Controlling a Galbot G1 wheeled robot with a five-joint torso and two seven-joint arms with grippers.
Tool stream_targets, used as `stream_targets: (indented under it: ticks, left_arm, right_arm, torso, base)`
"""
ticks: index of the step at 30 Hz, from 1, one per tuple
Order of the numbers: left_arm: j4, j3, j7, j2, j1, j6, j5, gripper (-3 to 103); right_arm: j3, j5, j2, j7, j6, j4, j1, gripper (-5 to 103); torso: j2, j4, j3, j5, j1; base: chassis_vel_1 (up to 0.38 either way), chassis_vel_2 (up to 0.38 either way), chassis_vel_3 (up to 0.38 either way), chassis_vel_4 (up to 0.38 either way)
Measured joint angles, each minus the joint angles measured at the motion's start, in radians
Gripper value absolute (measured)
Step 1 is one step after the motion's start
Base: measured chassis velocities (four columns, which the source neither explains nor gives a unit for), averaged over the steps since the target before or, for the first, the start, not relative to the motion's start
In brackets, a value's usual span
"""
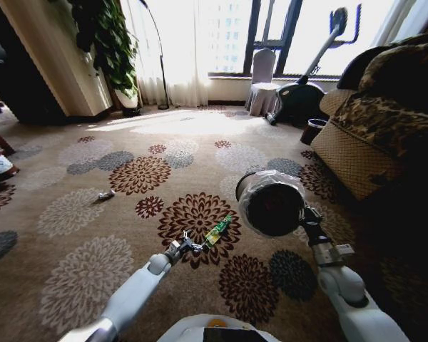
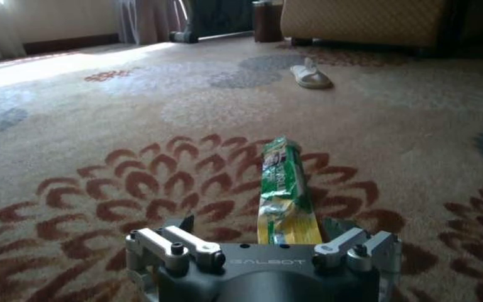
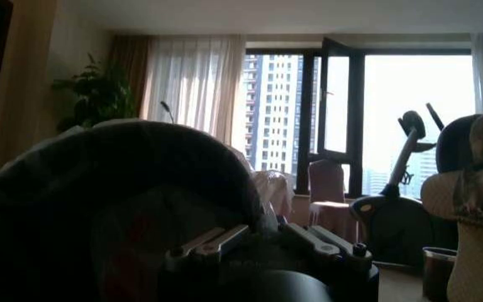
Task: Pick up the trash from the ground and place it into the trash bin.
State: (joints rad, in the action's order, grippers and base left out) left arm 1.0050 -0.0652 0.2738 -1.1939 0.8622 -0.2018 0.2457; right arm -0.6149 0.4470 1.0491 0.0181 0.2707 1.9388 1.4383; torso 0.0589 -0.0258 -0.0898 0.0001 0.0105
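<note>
Head view has the left claw (image 1: 189, 246) down low over the carpet (image 1: 78, 278), right at the near end of the green wrapper (image 1: 218, 231), which lies flat on a dark red flower in the pattern. From the left wrist view you can see the claw (image 2: 266, 242) is spread wide, fingers on either side of the wrapper's (image 2: 282, 192) near tip, not closed on anything yet. Looks to me like it's lining up for the pinch.

Off to the side of that, the right claw (image 1: 308, 215) is holding the trash bin (image 1: 271, 203) up off the floor, tipped so the mouth with its shiny liner faces the camera. Right wrist view shows its fingers (image 3: 313, 239) clamped on the bin's rim (image 3: 141, 163), so it's shut on that.

Farther out past the left claw there's a small white scrap (image 1: 105, 194) sitting on the carpet, well apart from everything else.

What could go sideways: the wrapper is thin and lies flat on pile carpet, so the fingers could close over it and grab nothing, or just shove it forward. Also the bin is tilted pretty hard, so anything dropped in could slide back out.
</note>
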Motion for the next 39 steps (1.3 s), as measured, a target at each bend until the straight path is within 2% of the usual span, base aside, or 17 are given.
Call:
stream_targets:
  ticks: [6,13,16,18,26,27,30,32,33,35,36,38,39]
  left_arm:
    - [-0.161,-0.039,0.007,-0.064,-0.084,-0.059,0.007,100]
    - [-0.242,-0.049,0.041,-0.117,-0.123,-0.065,0.033,100]
    - [-0.269,-0.049,0.042,-0.131,-0.133,-0.064,0.021,100]
    - [-0.328,-0.048,0.030,-0.153,-0.148,-0.073,-0.005,102]
    - [-0.448,-0.024,0.048,-0.208,-0.173,-0.087,-0.030,94]
    - [-0.461,-0.016,0.060,-0.220,-0.177,-0.088,-0.031,85]
    - [-0.463,-0.010,0.073,-0.227,-0.180,-0.089,-0.029,79]
    - [-0.457,-0.010,0.082,-0.230,-0.180,-0.090,-0.021,68]
    - [-0.456,-0.010,0.084,-0.231,-0.180,-0.090,-0.021,68]
    - [-0.456,-0.010,0.086,-0.232,-0.180,-0.090,-0.020,57]
    - [-0.456,-0.010,0.086,-0.232,-0.180,-0.090,-0.020,57]
    - [-0.457,-0.011,0.086,-0.232,-0.180,-0.089,-0.019,46]
    - [-0.457,-0.011,0.086,-0.232,-0.180,-0.089,-0.019,46]
  right_arm:
    - [0.000,0.000,0.000,0.000,0.000,0.000,0.000,0]
    - [0.000,0.000,0.000,0.000,0.000,0.000,0.000,0]
    - [0.000,0.000,0.000,0.000,0.000,0.000,0.000,0]
    - [0.000,0.000,0.000,0.000,0.000,0.000,0.000,0]
    - [0.000,0.000,0.000,0.000,0.000,0.000,0.000,0]
    - [0.000,0.000,0.000,0.000,0.000,0.000,0.000,0]
    - [0.000,0.000,0.000,0.000,0.000,0.000,0.000,0]
    - [0.000,0.000,0.000,0.000,0.000,0.000,0.000,0]
    - [0.000,0.000,0.000,0.000,0.000,0.000,0.000,0]
    - [0.000,0.000,0.000,0.000,0.000,0.000,0.000,0]
    - [0.000,0.000,0.000,0.000,0.000,0.000,0.000,0]
    - [0.000,0.000,0.000,0.000,0.000,0.000,0.000,0]
    - [0.000,0.000,0.000,0.000,0.000,0.000,0.000,0]
  torso:
    - [0.000,-0.0001,0.000,0.0001,0.000]
    - [0.000,0.0000,0.000,-0.0002,0.000]
    - [0.000,-0.0001,0.000,0.0000,0.000]
    - [0.000,-0.0001,0.000,0.0000,0.000]
    - [0.000,-0.0002,0.000,0.0001,0.000]
    - [0.000,-0.0001,0.000,-0.0001,0.000]
    - [0.000,0.0000,0.000,0.0000,0.000]
    - [0.000,-0.0001,0.000,0.0000,0.000]
    - [0.000,-0.0001,0.000,0.0000,0.000]
    - [0.000,-0.0001,0.000,-0.0001,0.000]
    - [0.000,-0.0001,0.000,-0.0001,0.000]
    - [0.000,-0.0001,0.000,0.0000,0.000]
    - [0.000,-0.0001,0.000,0.0000,0.000]
  base:
    - [0.000,0.000,0.000,0.000]
    - [0.000,0.000,0.000,0.000]
    - [0.000,0.000,0.000,0.000]
    - [0.000,0.000,0.000,0.000]
    - [0.000,0.000,0.000,0.000]
    - [0.000,0.000,0.000,0.000]
    - [0.000,0.000,0.000,0.000]
    - [0.000,0.000,0.000,0.000]
    - [0.000,0.000,0.000,0.000]
    - [0.000,0.000,0.000,0.000]
    - [0.000,0.000,0.000,0.000]
    - [0.000,0.000,0.000,0.000]
    - [0.000,0.000,0.000,0.000]
